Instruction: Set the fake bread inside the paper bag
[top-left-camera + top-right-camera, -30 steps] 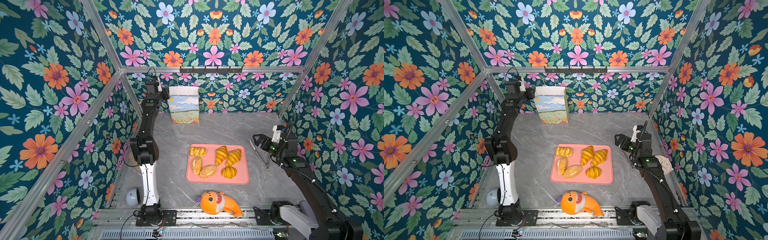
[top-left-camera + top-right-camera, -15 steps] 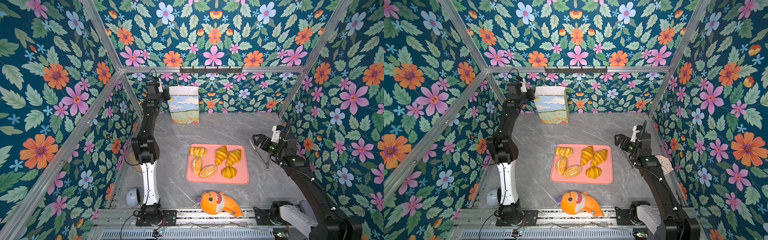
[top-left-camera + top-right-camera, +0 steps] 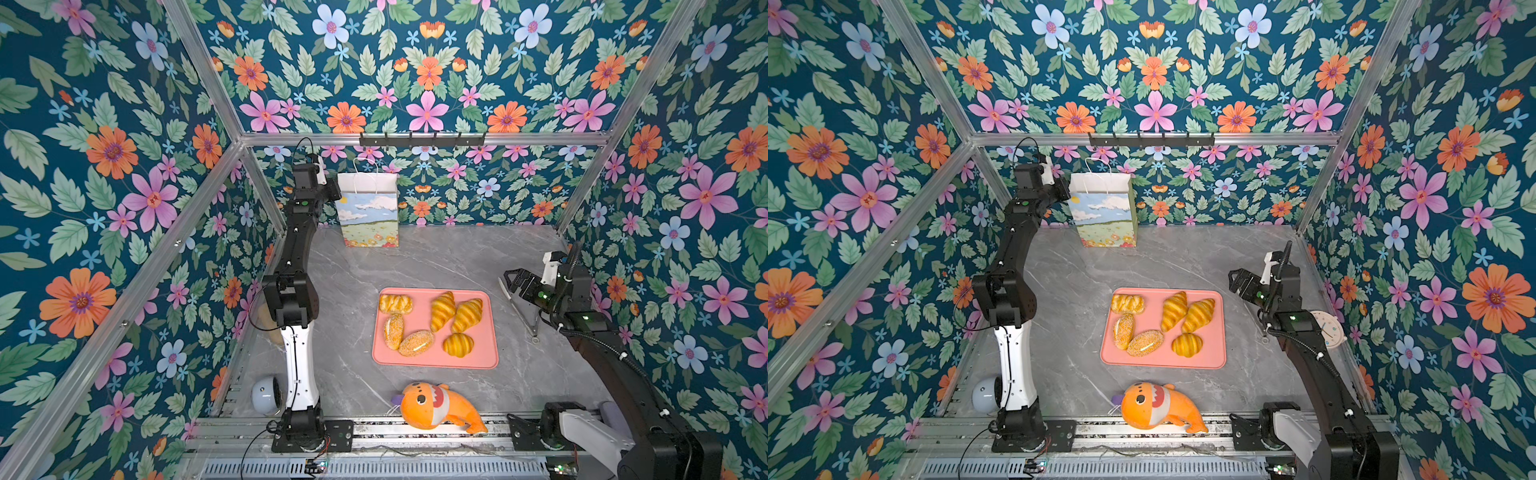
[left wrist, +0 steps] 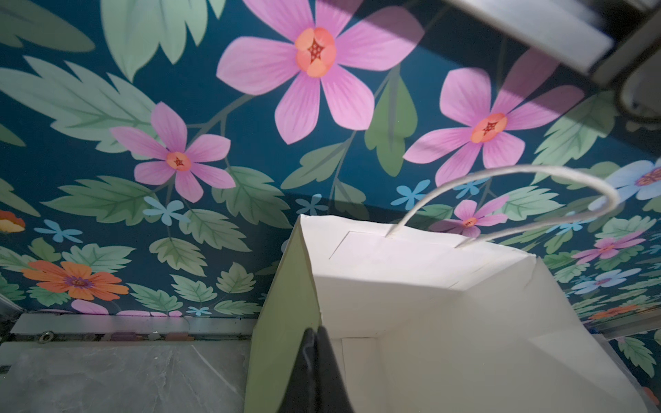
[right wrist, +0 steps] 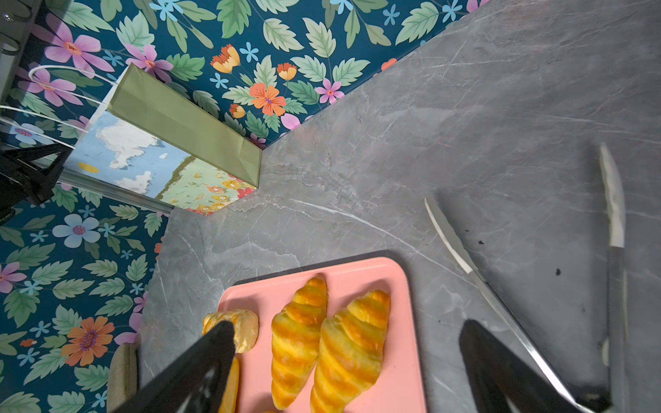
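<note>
Your left gripper (image 4: 314,343) is pinched shut on the top edge of the paper bag's (image 3: 368,208) green side panel. I judge this is to steady the bag upright near the back wall with its mouth open for loading. All six pieces of fake bread (image 3: 442,309) lie on the pink tray (image 3: 486,345) mid-table, well apart from the bag, while your right gripper (image 5: 347,327) hangs to the right of the tray, jaws spread wide, likely ready for a first pick.
</note>
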Robot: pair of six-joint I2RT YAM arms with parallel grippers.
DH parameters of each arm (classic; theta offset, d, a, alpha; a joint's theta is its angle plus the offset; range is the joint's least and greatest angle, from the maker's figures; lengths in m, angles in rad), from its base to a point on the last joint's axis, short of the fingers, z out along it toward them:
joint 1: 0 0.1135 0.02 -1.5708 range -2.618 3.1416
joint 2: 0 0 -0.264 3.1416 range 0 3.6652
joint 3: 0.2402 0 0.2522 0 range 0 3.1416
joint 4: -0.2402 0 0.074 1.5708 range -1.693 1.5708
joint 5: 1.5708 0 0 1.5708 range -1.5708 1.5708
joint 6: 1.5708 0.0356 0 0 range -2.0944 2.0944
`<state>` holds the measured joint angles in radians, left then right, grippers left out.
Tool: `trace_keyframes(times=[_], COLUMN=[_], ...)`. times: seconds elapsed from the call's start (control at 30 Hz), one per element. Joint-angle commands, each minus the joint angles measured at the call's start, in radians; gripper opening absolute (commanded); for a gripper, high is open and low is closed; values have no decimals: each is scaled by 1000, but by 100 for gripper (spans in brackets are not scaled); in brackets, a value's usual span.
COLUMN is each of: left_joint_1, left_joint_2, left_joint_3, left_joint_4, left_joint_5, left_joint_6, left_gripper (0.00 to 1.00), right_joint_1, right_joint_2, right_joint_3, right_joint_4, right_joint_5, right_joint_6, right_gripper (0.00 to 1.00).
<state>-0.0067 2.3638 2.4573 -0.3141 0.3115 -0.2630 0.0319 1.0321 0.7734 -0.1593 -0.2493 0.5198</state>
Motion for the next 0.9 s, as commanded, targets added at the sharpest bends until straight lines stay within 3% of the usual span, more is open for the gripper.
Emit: trace_keyframes(times=[0.0, 0.6, 0.73, 0.77, 0.83, 0.87], left_joint_1=[-1, -58, -69, -69, -68, -68], left_joint_2=[-14, -139, -163, -164, -167, -167], left_joint_3=[-9, -138, -115, -104, -95, -96], left_joint_4=[-16, -35, -116, -137, -161, -164], left_joint_5=[28, 59, -98, -150, -221, -234], left_joint_6=[-12, -105, -92, -89, -71, -68], left_gripper=[0, 0, 0, 5, 28, 35], right_joint_1=[1, 2, 1, 1, 2, 1], right_joint_2=[2, -8, -21, -23, -27, -27], right_joint_3=[-1, 0, -2, -3, -6, -7], right_joint_4=[0, -17, -25, -25, -25, -23], right_joint_5=[11, 9, 10, 9, 6, 4], right_joint_6=[8, 8, 5, 5, 5, 5], right_gripper=[99, 99, 99, 99, 99, 99])
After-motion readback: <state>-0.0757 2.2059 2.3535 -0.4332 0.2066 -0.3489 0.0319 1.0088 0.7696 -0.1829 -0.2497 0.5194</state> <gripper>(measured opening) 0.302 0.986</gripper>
